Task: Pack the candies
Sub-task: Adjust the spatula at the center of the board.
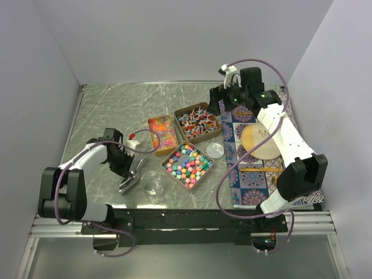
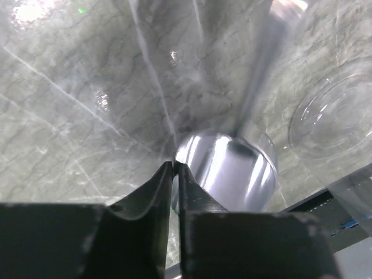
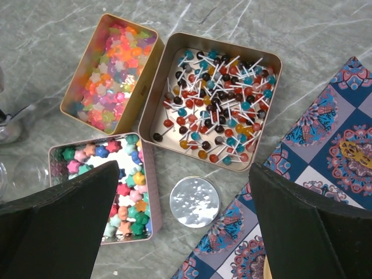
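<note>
Grey marbled surface point(image 1: 104, 110), three rectangular bronze tins point(image 3: 156, 102) at centre, all filled with small multicoloured candies point(image 3: 218, 99). Left claw point(image 2: 175, 165) pinched nearly shut at rim of shiny metal scoop point(image 2: 232, 168), near clear glass jar point(image 1: 154, 186); grip itself unclear. Right claw point(image 3: 185, 168) spread wide, hovering above tins.

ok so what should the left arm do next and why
Probably lift the metal scoop a little to test the hold: the left gripper is pinched almost shut at its rim, though a firm grip is not clear.
</note>
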You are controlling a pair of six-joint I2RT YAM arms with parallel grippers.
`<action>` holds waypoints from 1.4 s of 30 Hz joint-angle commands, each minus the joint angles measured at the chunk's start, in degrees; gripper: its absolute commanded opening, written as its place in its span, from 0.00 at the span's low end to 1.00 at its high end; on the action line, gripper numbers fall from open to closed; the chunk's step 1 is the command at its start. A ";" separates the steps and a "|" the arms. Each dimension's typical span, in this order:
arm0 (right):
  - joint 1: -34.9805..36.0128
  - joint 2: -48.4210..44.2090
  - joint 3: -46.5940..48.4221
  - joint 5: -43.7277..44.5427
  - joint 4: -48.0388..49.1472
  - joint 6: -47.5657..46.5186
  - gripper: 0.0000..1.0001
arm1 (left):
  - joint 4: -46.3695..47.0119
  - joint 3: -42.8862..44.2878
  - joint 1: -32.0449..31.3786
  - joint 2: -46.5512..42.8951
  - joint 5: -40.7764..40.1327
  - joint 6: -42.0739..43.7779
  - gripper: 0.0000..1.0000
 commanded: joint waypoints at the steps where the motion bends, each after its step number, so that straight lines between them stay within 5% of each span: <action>1: 0.38 -2.32 -1.09 0.89 1.45 -1.57 1.00 | 0.20 -0.14 -0.13 -2.85 -2.87 -1.08 0.07; 11: 0.20 -1.97 1.19 -4.73 -2.24 -8.84 1.00 | 2.31 2.06 0.75 -9.01 -1.73 0.50 0.01; 17: 0.64 0.22 5.76 -15.97 -10.24 -23.69 1.00 | 1.43 1.80 1.54 -16.65 5.47 10.52 0.01; 21: 0.99 2.86 8.40 -17.13 -12.26 -25.57 0.98 | 4.59 -0.31 1.54 -18.68 7.24 15.52 0.01; 25: 2.40 2.51 8.14 -17.75 -13.83 -30.72 0.97 | 5.22 5.01 1.54 -14.22 6.80 18.34 0.01; 33: 8.90 3.48 10.69 -17.57 -12.98 -41.04 0.91 | -14.45 29.37 1.54 0.46 14.53 26.70 0.01; 37: 10.22 5.85 13.32 -19.93 -10.69 -34.48 0.85 | -16.94 35.27 1.46 5.83 15.85 25.91 0.01; 42: 10.66 3.50 7.19 -22.67 -5.25 -26.02 0.84 | -15.63 31.69 1.19 6.72 10.33 27.39 0.01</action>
